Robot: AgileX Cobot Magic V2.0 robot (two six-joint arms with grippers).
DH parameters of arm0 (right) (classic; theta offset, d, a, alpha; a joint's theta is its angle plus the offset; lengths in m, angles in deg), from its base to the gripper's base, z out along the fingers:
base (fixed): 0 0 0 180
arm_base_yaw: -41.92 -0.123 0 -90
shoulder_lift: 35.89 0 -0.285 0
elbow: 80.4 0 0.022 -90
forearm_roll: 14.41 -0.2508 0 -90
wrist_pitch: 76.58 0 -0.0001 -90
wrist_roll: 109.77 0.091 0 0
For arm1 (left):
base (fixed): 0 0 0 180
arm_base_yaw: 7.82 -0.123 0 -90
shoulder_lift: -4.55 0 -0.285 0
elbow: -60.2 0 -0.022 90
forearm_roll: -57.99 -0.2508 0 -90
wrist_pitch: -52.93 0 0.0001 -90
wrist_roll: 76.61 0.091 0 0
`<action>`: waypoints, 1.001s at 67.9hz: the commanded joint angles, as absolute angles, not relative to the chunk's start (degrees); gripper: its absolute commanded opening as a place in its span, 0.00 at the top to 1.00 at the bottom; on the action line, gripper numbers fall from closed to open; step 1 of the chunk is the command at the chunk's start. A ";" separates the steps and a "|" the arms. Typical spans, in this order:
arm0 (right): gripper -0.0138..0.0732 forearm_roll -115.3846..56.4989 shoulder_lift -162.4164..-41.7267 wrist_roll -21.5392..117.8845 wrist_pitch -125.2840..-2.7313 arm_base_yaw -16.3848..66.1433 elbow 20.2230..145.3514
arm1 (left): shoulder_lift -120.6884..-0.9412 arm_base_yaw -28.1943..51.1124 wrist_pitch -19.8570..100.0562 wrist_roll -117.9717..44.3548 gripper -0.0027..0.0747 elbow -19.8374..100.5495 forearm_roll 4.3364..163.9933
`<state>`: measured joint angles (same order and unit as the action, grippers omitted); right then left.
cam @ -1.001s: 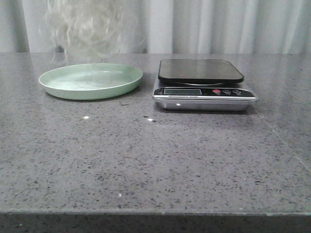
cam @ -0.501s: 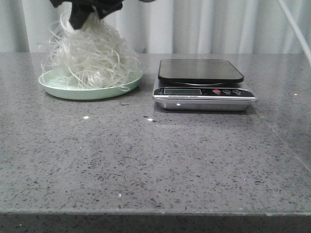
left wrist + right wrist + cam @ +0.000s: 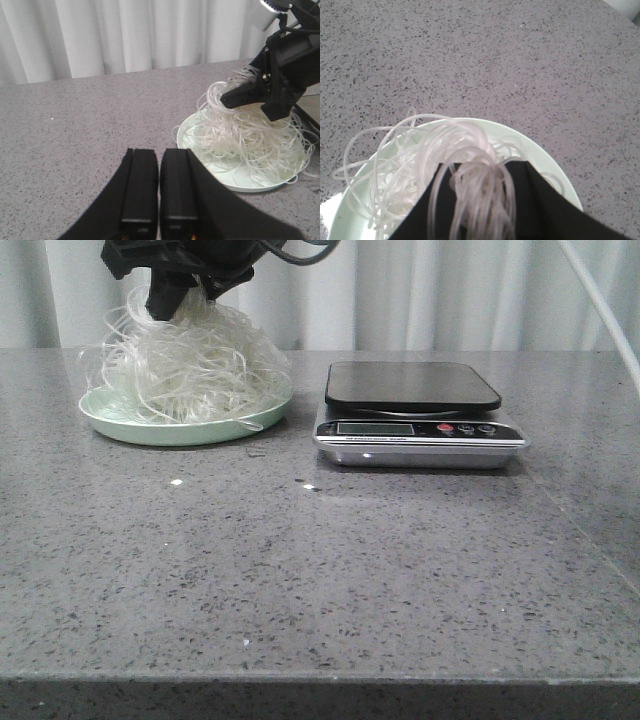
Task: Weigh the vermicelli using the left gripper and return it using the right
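Filling plate [image 3: 120,426] — vermicelli [image 3: 190,370], right jaws pinching

Table [image 3: 330,570]: grey speckled stone surface; extends to the front edge of the front view.
Curtain [image 3: 450,295]: white, pleated; hangs behind the far table edge.
Crumbs [image 3: 256,452]: small dark fragment on the table, in front of the plate rim.
Specks [image 3: 177,482]: two bright spots on the table, one left, one [image 3: 309,486] near the centre.
Cable [image 3: 600,305]: pale line crossing the upper right corner.
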<state>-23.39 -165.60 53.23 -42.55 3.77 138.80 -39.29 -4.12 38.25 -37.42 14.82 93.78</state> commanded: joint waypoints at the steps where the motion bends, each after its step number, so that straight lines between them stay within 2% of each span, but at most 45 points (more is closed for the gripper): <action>1: 0.40 -23.76 -161.29 52.74 -45.70 4.00 140.99 | -39.09 -3.54 41.26 -37.99 0.79 16.71 95.02; 11: 0.26 -23.71 -160.72 52.74 -44.94 4.12 141.71 | -39.09 -3.54 41.26 -37.99 0.79 16.71 95.02; 38: 0.25 -23.71 -155.18 52.79 -36.02 6.48 143.52 | -39.09 -3.54 41.26 -37.99 0.79 16.71 95.02; 52: 0.36 -23.71 -149.84 52.79 -33.23 9.35 143.52 | -39.09 -3.54 41.26 -37.99 0.79 16.71 95.02; 68: 0.58 -23.71 -143.74 53.32 -30.29 15.26 143.47 | -39.09 -3.54 41.26 -37.99 0.79 16.71 95.02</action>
<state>-23.39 -149.32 53.23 -28.12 12.97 141.37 -39.29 -4.12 37.98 -37.42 14.82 93.78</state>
